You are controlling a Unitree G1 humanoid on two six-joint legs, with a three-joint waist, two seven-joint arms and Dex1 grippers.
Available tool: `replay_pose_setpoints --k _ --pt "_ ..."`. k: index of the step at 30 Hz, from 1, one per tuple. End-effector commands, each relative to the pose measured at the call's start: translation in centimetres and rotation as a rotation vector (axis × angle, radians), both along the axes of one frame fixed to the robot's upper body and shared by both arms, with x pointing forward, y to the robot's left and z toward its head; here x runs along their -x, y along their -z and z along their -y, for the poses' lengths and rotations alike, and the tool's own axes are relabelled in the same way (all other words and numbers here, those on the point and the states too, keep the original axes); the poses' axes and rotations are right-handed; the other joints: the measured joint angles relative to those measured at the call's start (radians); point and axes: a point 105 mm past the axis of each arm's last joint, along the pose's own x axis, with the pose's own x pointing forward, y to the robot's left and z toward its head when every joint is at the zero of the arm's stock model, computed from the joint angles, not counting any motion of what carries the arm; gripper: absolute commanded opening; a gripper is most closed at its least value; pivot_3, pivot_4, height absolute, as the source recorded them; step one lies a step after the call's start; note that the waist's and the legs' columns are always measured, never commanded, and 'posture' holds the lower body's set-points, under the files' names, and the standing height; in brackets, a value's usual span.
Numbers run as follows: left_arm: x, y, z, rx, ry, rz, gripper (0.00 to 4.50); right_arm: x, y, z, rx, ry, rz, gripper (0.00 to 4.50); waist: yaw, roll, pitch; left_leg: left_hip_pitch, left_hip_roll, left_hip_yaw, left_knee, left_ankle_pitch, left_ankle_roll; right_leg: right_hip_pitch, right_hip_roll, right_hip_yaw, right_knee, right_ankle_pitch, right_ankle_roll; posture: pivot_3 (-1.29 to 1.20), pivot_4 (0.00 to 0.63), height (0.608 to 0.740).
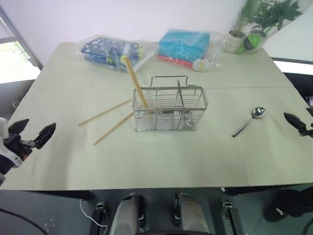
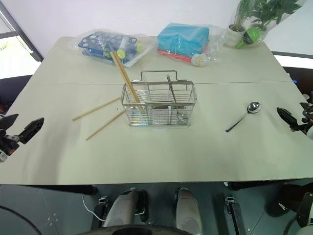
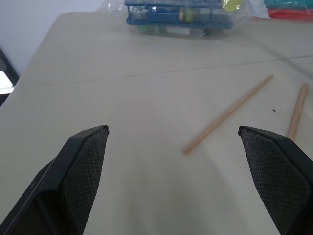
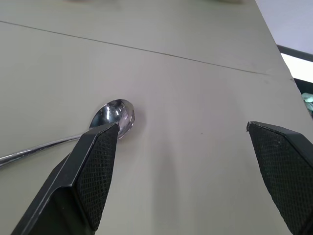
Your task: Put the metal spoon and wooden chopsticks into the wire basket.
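The wire basket [image 1: 170, 110] stood near the middle of the pale table [image 1: 161, 161], its bent handle upright at the far side. One pair of wooden chopsticks [image 1: 135, 83] leaned in the basket's left end compartment, tips down inside and upper ends tilted away toward the far left. Two more chopsticks [image 1: 109, 120] lay loose on the table just left of the basket, roughly parallel and slanting, the nearer one ending close to the basket's lower left corner. The metal spoon [image 1: 249, 120] lay flat on the table well to the right of the basket, bowl toward the far right and handle pointing back toward the near left. The left claw [image 1: 33, 132] hung released at the table's left edge, fingers spread wide and grasping nothing, well apart from the loose chopsticks. The right claw [image 4: 182, 171] was likewise released and empty at the right edge, near the spoon's bowl but not touching it. Two plastic-wrapped bundles, one dark blue [image 1: 110, 51] and one turquoise [image 1: 185, 45], sat at the far side, with a potted plant [image 1: 259, 22] at the far right corner.
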Motion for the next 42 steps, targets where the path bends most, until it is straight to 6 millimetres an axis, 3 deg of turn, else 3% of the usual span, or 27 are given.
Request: replay_pose_setpoints --k 1,19,22,26,31,35,39,42 --pt "0.0 -1.3 0.2 -0.060 0.014 0.034 4.49 0.4 -1.0 0.7 0.010 0.027 0.045 4.30 0.000 0.000 0.000 0.000 0.000 0.000 0.000 0.000 0.000 0.000 0.000 0.000 0.000 0.000 0.000 0.00 0.150 0.715" --pt "-0.9 -2.7 0.9 -0.005 0.047 0.064 4.49 0.4 -1.9 1.3 0.027 0.049 0.072 4.30 0.000 0.000 0.000 0.000 0.000 0.001 0.000 0.000 0.000 0.001 0.002 0.000 0.000 0.000 0.000 0.00 0.150 0.715" --pt "-1.4 -4.2 3.6 -0.005 0.179 0.065 4.49 -0.2 -2.7 0.9 0.058 0.028 0.077 4.30 0.000 0.000 0.000 0.001 0.000 0.001 0.000 0.001 0.000 0.001 0.002 0.000 0.001 0.000 0.000 0.00 0.150 0.715" --pt "-1.7 -7.0 8.7 -0.029 0.430 0.088 4.49 -1.5 -4.4 0.0 0.147 -0.017 0.085 4.30 0.000 0.000 0.000 0.001 -0.001 0.001 0.001 0.001 -0.001 0.001 0.002 0.000 0.001 0.000 0.001 0.00 0.150 0.715" --pt "-0.6 -8.9 16.5 -0.030 0.832 0.080 4.49 -4.2 -8.2 -3.7 0.340 -0.219 0.086 4.30 -0.006 0.003 0.002 0.001 0.000 0.001 0.001 0.005 -0.008 0.002 0.003 0.001 0.002 0.001 0.002 0.00 0.150 0.715" --pt "-0.4 -9.3 19.6 0.005 1.024 0.040 4.49 -5.6 -9.0 -6.7 0.508 -0.394 0.011 4.30 -0.006 0.004 0.002 0.002 0.000 0.001 0.000 0.006 -0.009 0.001 0.005 0.001 0.003 0.003 0.005 0.00 0.150 0.715" --pt "-1.8 -9.2 21.5 0.029 1.124 -0.006 4.49 -6.5 -7.7 -9.1 0.780 -0.567 -0.157 4.30 0.000 0.004 0.002 0.002 -0.001 0.001 0.000 0.007 -0.010 0.002 0.006 0.001 0.004 0.002 0.005 0.00 0.150 0.715" --pt "-2.6 -8.8 22.6 0.036 1.185 -0.050 4.49 -6.4 -6.3 -9.5 1.027 -0.675 -0.315 4.30 0.001 0.004 0.003 0.002 -0.001 0.001 0.001 0.007 -0.010 0.002 0.005 0.001 0.003 0.002 0.005 0.00 0.150 0.715"
